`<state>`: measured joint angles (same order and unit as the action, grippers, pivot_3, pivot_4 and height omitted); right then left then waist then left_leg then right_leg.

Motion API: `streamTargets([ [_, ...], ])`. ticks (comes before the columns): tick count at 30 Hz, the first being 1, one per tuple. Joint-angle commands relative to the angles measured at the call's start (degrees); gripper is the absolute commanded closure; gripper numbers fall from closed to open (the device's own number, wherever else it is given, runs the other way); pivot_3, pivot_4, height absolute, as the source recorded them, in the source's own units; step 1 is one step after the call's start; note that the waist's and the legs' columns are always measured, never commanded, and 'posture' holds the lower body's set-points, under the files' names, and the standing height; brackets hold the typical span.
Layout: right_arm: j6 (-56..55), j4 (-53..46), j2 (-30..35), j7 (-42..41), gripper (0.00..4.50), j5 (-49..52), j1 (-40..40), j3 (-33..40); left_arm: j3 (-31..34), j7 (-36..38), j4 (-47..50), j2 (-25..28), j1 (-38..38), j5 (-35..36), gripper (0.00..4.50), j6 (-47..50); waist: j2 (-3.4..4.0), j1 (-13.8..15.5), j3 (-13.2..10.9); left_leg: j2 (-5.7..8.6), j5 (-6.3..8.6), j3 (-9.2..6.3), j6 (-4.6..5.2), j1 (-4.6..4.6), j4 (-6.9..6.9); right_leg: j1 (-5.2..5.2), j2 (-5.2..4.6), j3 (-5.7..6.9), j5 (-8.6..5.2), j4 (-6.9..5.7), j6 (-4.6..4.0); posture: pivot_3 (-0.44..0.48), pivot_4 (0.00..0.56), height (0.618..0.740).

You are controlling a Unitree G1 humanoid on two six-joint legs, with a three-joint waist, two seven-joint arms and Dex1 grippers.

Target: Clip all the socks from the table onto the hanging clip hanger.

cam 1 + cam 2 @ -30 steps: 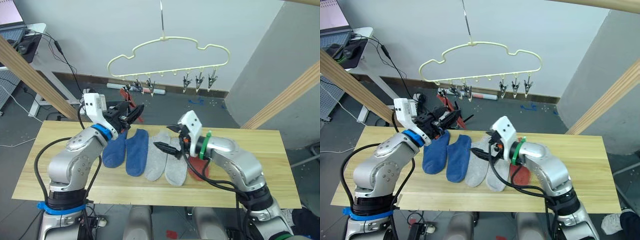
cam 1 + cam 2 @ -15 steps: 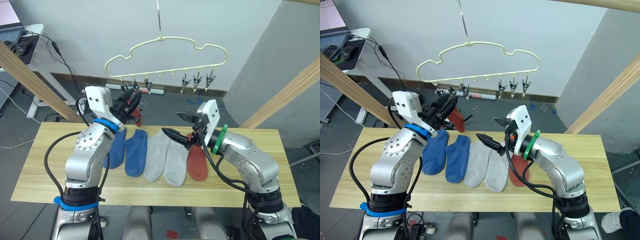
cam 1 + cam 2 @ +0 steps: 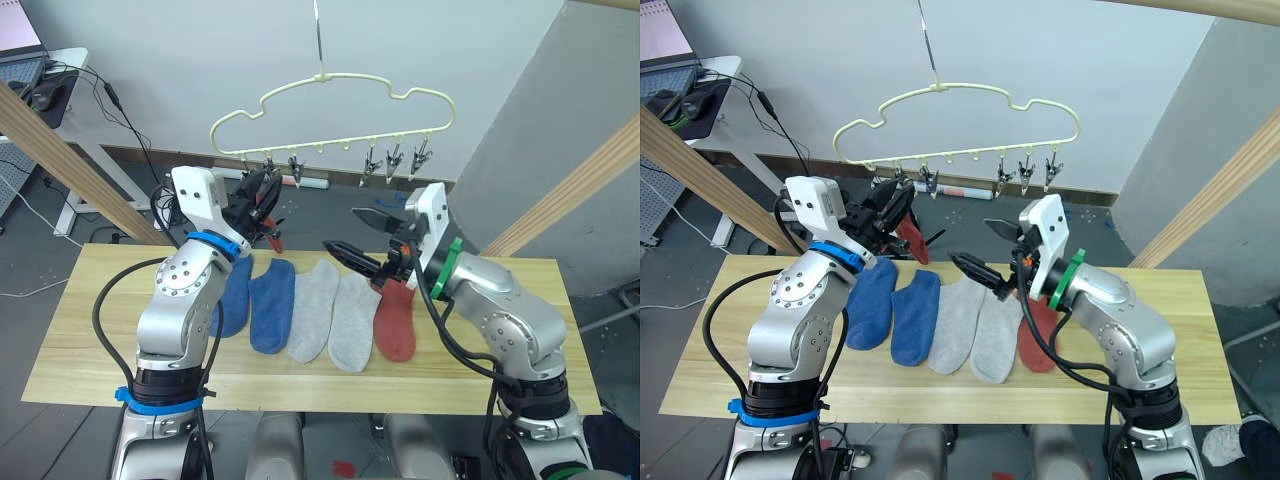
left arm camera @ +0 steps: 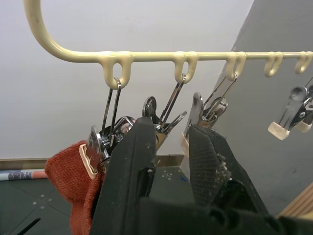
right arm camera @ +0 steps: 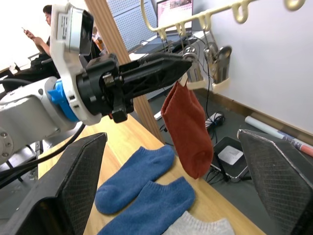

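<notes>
One rust red sock (image 5: 187, 128) hangs lengthwise straight down from a clip at the left end of the clip hanger (image 3: 330, 110), where the left end effector (image 3: 262, 195) has its fingers nearly closed around the clips. Two blue socks (image 3: 255, 300), two grey socks (image 3: 330, 315) and the other red sock (image 3: 395, 320) lie side by side mid-bench (image 3: 90, 330), long axes running between the near and far edges. The right end effector (image 3: 362, 240) hovers wide open above them, holding nothing.

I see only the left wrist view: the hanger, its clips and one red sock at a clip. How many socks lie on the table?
Observer: Five lie on the table: two blue socks, two grey socks, one red sock.
Operator: Where is the right end effector?
Observer: The right end effector is raised above the grey socks, open and empty.
Operator: Does the hanging sock touch the table?
Observer: No, the hanging sock hangs free beyond the far edge.
</notes>
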<state>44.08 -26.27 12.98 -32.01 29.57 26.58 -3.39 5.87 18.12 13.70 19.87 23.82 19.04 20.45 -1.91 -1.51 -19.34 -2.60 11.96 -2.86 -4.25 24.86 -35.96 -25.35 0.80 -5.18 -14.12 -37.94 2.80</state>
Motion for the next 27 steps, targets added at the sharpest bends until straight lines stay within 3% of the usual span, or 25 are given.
streamTargets([
  [1, -1.5, -1.9, 0.0, 0.5, 0.0, 1.6, 1.0, 0.9, 0.3, 0.0, 4.1, -0.4, -1.9, 0.2, 3.16, -0.5, 0.0, 0.0, 0.0, 0.0, 0.0, 0.0, 0.0, 0.0, 0.0, 0.0, 0.0, 0.0, 0.0, 0.0, 0.0, 0.043, 0.319, 0.74],
  [27, -2.1, -1.7, 1.0, 1.3, 0.0, 2.8, 2.6, 1.1, -0.1, 0.5, -2.5, -1.4, 3.3, -2.1, 3.16, -4.2, 0.0, 0.0, 0.0, 0.0, 0.0, -0.01, 0.0, 0.0, -0.04, 0.01, 0.0, 0.03, 0.02, -0.06, -0.02, 0.026, 0.317, 0.74],
])
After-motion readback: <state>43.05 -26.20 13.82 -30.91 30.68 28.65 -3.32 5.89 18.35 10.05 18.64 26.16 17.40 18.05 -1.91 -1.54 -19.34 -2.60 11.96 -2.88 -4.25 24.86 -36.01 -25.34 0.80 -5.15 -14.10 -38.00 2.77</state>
